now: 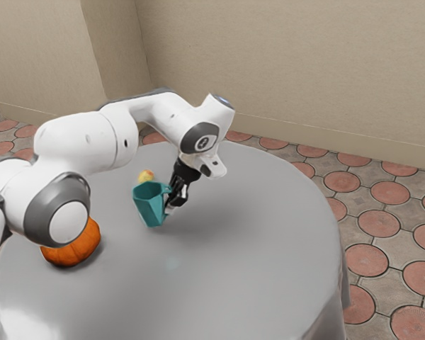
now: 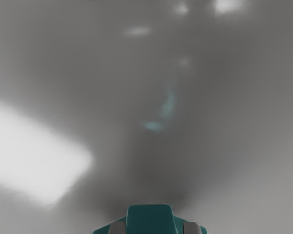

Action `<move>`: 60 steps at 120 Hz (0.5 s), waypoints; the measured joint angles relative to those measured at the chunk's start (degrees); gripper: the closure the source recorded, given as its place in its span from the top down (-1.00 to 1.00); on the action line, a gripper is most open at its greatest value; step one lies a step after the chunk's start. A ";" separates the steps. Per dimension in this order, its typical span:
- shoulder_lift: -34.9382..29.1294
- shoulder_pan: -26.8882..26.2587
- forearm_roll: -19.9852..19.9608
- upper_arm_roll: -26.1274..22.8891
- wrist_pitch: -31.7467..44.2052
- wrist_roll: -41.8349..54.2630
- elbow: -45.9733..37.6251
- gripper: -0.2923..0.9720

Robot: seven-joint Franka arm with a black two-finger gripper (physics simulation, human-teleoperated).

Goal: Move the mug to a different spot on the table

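Mug: a teal mug (image 1: 151,204) is seen tilted and, by the look of it, held clear of the grey counter (image 1: 255,255), near its middle.
Claw: the black claw (image 1: 176,193) is closed narrow on the mug's handle, on the side toward the exterior view's right.
Under the hand: in the wrist view the mug's teal edge (image 2: 150,220) is shown just below the claw, with the glossy counter (image 2: 210,122) beyond it.
Nearby: an orange pumpkin (image 1: 74,248) is set near the counter's edge beneath the arm; a small yellow thing (image 1: 146,175), too small to be identified, lies just behind the mug.
Slip risk: the mug is gripped off-centre, so it could swing or slide free under a quick move.
Tipping risk: if released while tilted, it could be left on its side.
Collision risk: the pumpkin or yellow thing could be knocked on a path toward the exterior view's left.
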 joint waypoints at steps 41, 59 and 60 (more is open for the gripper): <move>2.36 0.03 -0.59 0.12 0.46 -0.09 1.18 -0.64; 2.60 0.03 -1.06 0.18 0.51 -0.13 1.13 -0.64; 2.61 0.03 -1.08 0.18 0.51 -0.13 1.12 -0.64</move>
